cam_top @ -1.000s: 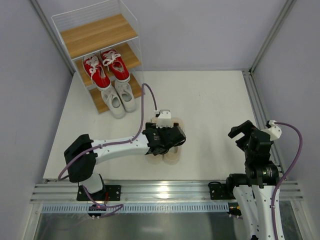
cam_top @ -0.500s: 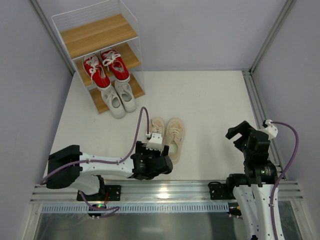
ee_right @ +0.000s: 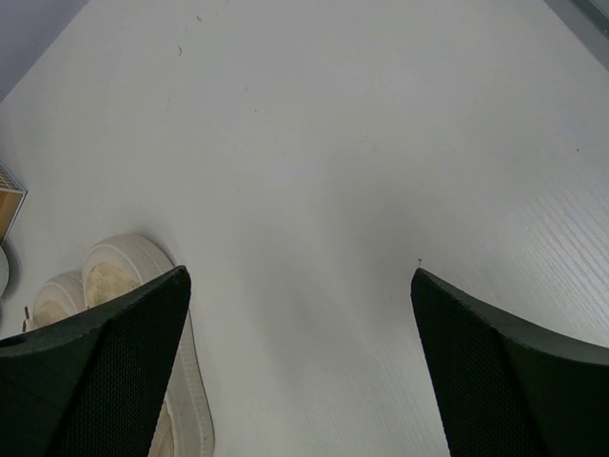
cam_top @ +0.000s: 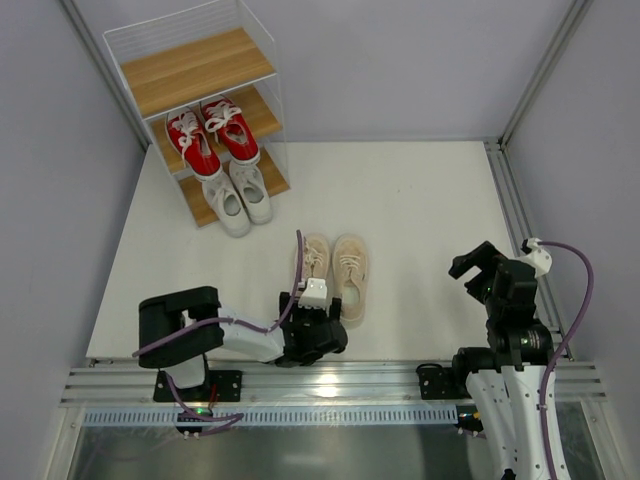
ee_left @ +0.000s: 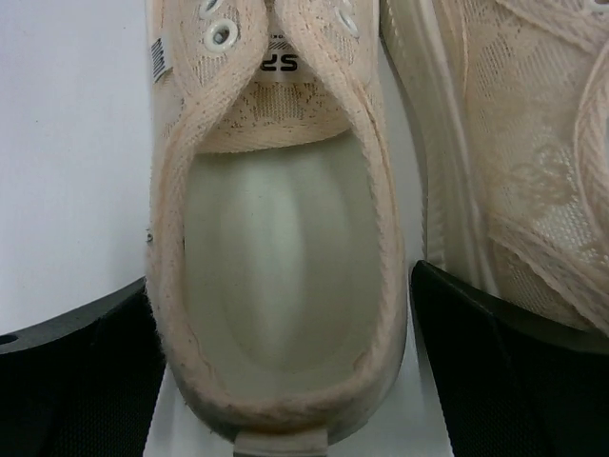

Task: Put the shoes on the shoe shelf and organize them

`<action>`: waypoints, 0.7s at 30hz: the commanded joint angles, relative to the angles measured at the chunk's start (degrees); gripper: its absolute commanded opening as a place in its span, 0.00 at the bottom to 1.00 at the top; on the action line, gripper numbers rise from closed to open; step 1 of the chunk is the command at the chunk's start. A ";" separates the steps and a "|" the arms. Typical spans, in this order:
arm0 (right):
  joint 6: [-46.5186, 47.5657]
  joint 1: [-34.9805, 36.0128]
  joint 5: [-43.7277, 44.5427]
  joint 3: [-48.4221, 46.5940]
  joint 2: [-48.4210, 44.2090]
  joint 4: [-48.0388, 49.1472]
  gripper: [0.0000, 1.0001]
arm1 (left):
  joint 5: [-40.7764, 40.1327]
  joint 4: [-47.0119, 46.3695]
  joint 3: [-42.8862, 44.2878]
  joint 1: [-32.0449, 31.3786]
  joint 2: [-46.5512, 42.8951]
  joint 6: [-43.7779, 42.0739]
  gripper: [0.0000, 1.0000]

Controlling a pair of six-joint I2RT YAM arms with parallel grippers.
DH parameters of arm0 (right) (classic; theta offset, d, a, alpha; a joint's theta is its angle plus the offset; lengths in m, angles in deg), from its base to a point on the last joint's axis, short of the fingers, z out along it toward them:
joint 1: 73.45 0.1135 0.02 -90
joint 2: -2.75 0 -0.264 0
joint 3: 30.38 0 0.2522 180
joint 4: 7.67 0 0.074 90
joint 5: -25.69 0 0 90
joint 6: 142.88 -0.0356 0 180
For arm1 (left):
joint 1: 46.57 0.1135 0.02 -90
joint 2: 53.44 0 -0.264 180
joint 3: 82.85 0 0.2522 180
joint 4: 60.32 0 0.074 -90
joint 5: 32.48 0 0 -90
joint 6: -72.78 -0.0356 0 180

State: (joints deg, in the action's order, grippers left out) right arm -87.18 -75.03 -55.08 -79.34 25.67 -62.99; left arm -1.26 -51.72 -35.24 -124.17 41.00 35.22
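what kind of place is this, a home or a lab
Most likely a robot lab test cell, not a home: a white table walled by plain grey panels, a left arm and right arm bolted to an aluminium rail, and a small shoe shelf in the corner.

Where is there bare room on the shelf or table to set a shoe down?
The shelf's top board is bare. The table is open between the beige pair and the right gripper. Crowded: red shoes and white shoes fill the lower tiers; the left gripper straddles a beige heel.
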 commanded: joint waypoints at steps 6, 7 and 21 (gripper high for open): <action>1.08 0.00 -1.06 0.57 0.99 3.06 0.97 | -1.51 -6.08 1.31 1.23 6.03 4.07 0.87; 1.08 0.00 -1.06 0.57 1.08 3.24 0.97 | -1.51 -5.99 1.31 1.40 6.03 4.15 0.72; 1.26 0.00 -1.24 0.48 0.73 3.42 0.97 | -6.08 42.35 28.01 2.10 -5.65 9.80 0.00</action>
State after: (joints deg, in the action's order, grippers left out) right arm -86.99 -75.03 -55.73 -78.73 26.37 -61.77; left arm -1.28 -19.42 -13.82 -122.75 41.94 46.76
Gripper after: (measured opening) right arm 0.973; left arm 0.716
